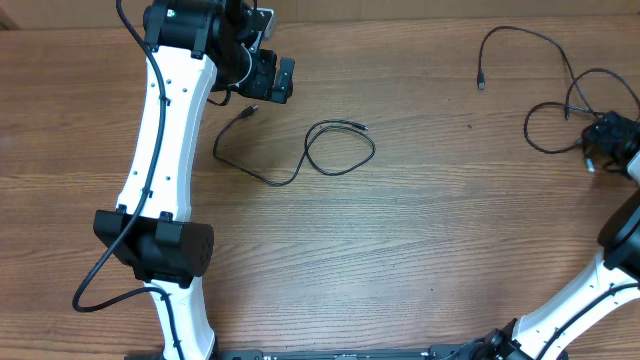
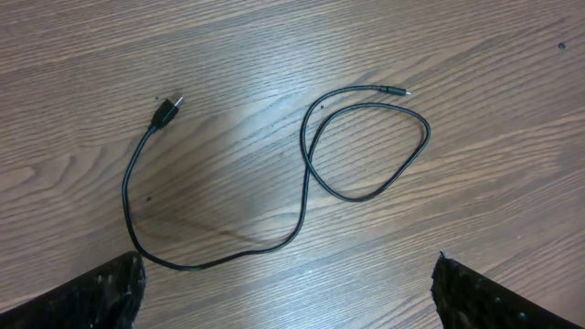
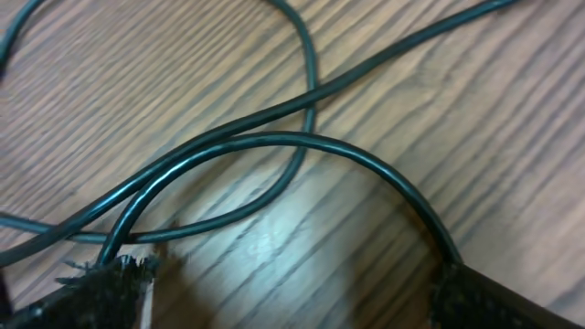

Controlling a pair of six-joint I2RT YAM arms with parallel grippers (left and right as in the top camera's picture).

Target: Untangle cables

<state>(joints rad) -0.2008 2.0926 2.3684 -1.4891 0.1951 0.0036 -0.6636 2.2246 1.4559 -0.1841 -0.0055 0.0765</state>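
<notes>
On the wooden table [image 1: 400,260], the left gripper [image 1: 272,80] hangs wide open and empty just beside the looped cable [image 1: 340,148]. The right gripper [image 1: 600,140], well apart from that cable, is also spread open, low over a second tangled cable [image 1: 555,100]. Its crossing strands [image 3: 306,100] lie between the fingers, so closing there could pinch both and tighten the tangle.

- One loose cable [image 2: 165,113] lies ahead of the left gripper's [image 1: 275,82] fingers, with two plug ends [image 2: 395,90].
- One tangle of cables [image 3: 265,138] sits at the right gripper's [image 1: 605,135] fingers. At least three strands cross just ahead of them; the number of cords cannot be told.
- Two grippers, two fingers each.
- Two white arms [image 1: 165,130].
- One wooden table [image 1: 420,250].
</notes>
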